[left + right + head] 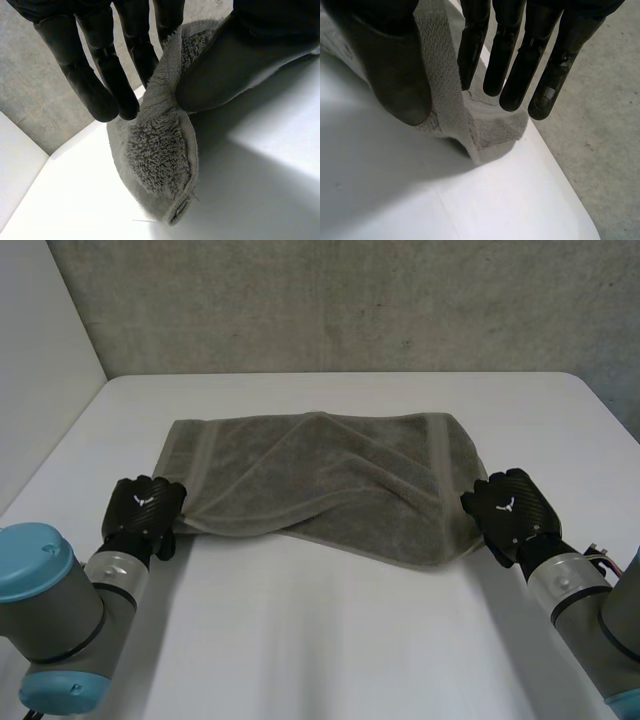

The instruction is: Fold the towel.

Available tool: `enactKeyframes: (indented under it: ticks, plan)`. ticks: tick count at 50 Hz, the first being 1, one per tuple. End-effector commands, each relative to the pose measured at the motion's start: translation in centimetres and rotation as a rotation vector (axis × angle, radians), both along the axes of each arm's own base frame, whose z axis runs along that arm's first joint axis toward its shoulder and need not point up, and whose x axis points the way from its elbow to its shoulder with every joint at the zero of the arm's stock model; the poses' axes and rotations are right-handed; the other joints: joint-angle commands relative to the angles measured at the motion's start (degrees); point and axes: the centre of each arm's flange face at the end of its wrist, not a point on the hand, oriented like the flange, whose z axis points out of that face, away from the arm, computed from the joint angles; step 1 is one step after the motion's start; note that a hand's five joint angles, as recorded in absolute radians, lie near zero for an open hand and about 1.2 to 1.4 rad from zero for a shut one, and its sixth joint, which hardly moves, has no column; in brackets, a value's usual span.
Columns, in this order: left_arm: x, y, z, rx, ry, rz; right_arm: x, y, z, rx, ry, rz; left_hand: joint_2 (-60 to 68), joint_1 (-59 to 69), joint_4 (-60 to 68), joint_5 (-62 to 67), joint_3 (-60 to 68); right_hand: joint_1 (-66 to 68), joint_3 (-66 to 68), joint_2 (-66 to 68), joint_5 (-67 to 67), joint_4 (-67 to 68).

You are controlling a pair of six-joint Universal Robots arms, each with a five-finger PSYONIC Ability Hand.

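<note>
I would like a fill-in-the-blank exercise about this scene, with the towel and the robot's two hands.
1. The grey towel lies on a ____ table.
2. The left hand pinches the towel between its fingers and its ____.
3. The number of hands holding the towel, counting the right hand, is ____.
Missing words: white; thumb; two.

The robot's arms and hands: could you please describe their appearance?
The left arm and right arm have round grey joints with light-blue caps. The left hand and right hand are black, each with a small white mark on its back.
</note>
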Motion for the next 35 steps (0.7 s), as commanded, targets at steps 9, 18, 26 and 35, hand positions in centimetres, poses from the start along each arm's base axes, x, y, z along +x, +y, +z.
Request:
enactKeyframes:
  ticks: [9, 18, 26, 35]
  plan:
    - [0.3, -0.4, 0.1, -0.009, 0.002, 0.014, 0.5, 1.2, -0.6, 0.042, -0.001, 0.073, -5.71, -3.48, -6.73, -14.99, -8.69, -2.07, -2.44, -3.16, -2.15, -2.81]
    - [0.3, -0.4, 0.1, -0.009, 0.002, 0.012, 0.4, 1.2, -0.7, 0.054, 0.002, 0.072, -5.71, -3.48, -6.73, -14.99, -8.69, 8.64, 8.26, 7.54, 8.56, 7.90]
    - [0.3, -0.5, 0.0, -0.007, 0.002, 0.012, 0.0, 0.4, 0.8, 0.027, -0.060, 0.043, -5.71, -3.48, -6.73, -14.99, -8.69, 32.19, 31.81, 31.09, 32.11, 31.45]
    - [0.6, -0.7, -0.1, -0.005, 0.000, 0.021, -4.3, -3.1, 4.1, 0.039, -0.334, -0.186, -5.71, -3.48, -6.73, -14.99, -8.69, 32.19, 31.81, 31.09, 32.11, 31.45]
